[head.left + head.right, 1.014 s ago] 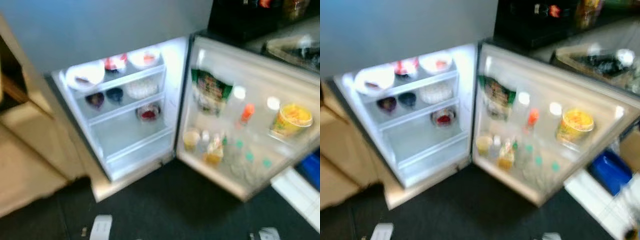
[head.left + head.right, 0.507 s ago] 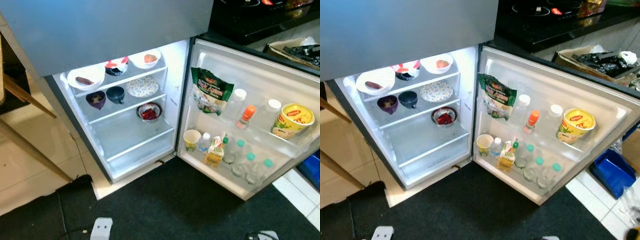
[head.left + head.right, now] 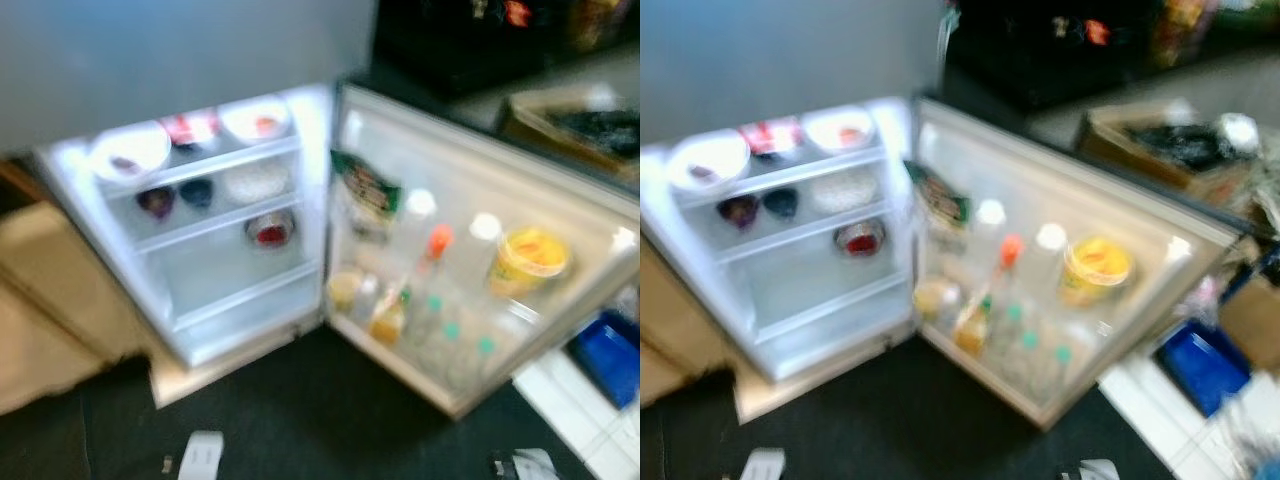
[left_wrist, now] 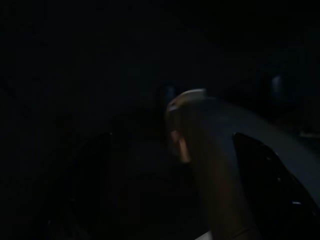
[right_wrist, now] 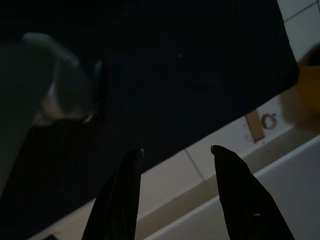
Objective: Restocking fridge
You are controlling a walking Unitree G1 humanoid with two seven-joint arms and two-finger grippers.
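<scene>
The fridge [image 3: 215,290] is standing with its lower compartment lit and its door [image 3: 560,190] swung wide to the right, so both the shelves and the door racks are lying open to a reach from the front; I judge the restocking is at the approach stage, with nothing yet being carried in. The dark mat [image 3: 330,420] is covering the near floor in front of it. On the far upper shelf, a white plate [image 3: 128,152] and bowls are sitting side by side; a red-filled bowl [image 3: 270,230] is resting lower down. In the door, a green bag [image 3: 365,190] is hanging at the left, a yellow tub [image 3: 528,258] is sitting at the right, and small bottles [image 3: 440,335] are lining the near rack.

The right gripper [image 5: 175,190] is hanging over the mat and pale floor tiles [image 5: 200,170], fingers [image 5: 120,200] spread apart and holding nothing. The left gripper's view is too dark, so I cannot tell its state.
</scene>
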